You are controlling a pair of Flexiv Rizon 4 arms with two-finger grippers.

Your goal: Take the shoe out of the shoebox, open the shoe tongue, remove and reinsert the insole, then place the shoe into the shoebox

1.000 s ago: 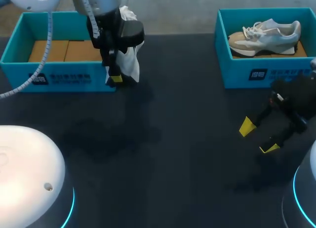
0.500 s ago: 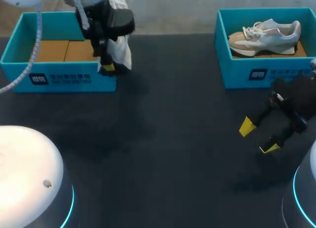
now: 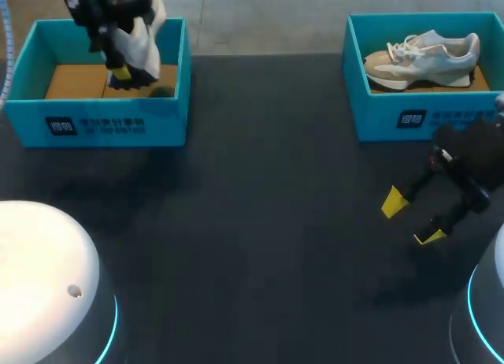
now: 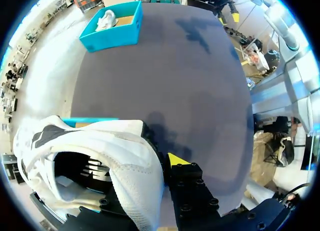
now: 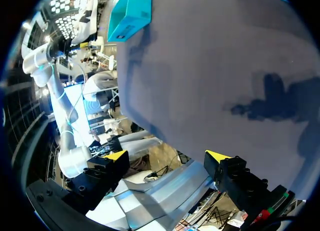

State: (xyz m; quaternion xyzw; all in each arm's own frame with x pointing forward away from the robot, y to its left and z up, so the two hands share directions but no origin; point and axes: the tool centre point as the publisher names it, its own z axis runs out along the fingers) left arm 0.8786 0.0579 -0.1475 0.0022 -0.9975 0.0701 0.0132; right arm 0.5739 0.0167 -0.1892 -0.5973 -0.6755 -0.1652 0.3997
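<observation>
My left gripper (image 3: 118,71) is shut on a white shoe (image 3: 143,41) and holds it over the inside of the left teal shoebox (image 3: 94,124), near its right half. In the left wrist view the white shoe (image 4: 105,158) fills the space by the gripper, its opening facing the camera. One yellow fingertip (image 4: 176,159) shows beside it; the other is hidden by the shoe. A second white and tan shoe (image 3: 425,53) lies in the right teal shoebox (image 3: 425,118). My right gripper (image 3: 411,220) hangs open in front of that box, holding nothing.
Brown cardboard lines the floor of the left box (image 3: 75,80). In the right wrist view the open gripper (image 5: 166,156) looks across the dark table (image 5: 210,76) toward the left box (image 5: 131,11). The right box (image 4: 112,28) shows far ahead in the left wrist view.
My left arm has carried the white shoe back and to the left, from in front of the left box's right corner to over the box. The right arm has stayed still.
</observation>
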